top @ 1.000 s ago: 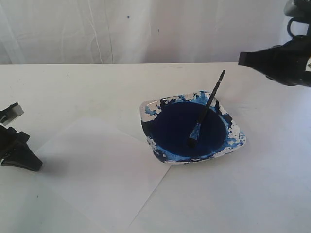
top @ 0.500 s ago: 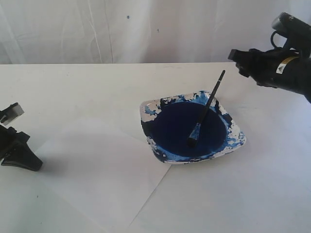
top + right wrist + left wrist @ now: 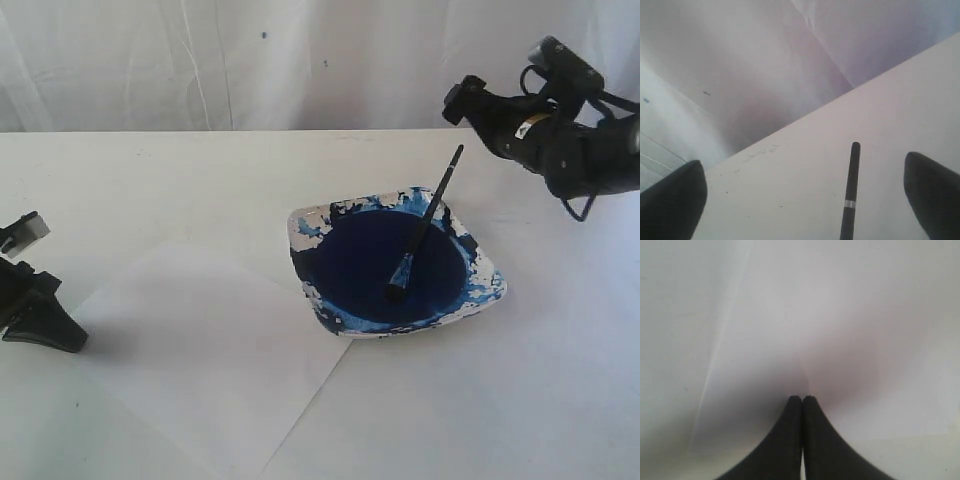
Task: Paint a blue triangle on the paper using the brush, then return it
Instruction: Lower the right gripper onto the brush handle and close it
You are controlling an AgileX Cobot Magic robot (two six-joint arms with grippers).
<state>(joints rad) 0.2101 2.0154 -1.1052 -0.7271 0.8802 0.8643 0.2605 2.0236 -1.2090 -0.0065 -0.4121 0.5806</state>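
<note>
Jaws on your right gripper stand wide apart, holding nothing. In its wrist view the free end of the brush handle shows between the two fingers, clear of both. From the exterior view you see that gripper raised above the worktop, near the top end of the handle but apart from it.

Jaws on your left gripper are pressed together tip to tip, nothing between them. They point at the paper. You cannot tell from either view whether the tips touch the sheet.

Count for you:
- one brush — black handle, leaning across the dish, bristle end down in the dark blue paint pool, handle rising over the far rim
- one dish — white, square with rounded corners, rim smeared blue
- one paper — plain white, flat on the worktop, its right corner just beside the near rim of the dish; whether it runs under the rim you cannot tell
- two grippers — left one low at the sheet's left corner, right one well apart from it on the far side of the dish
</note>
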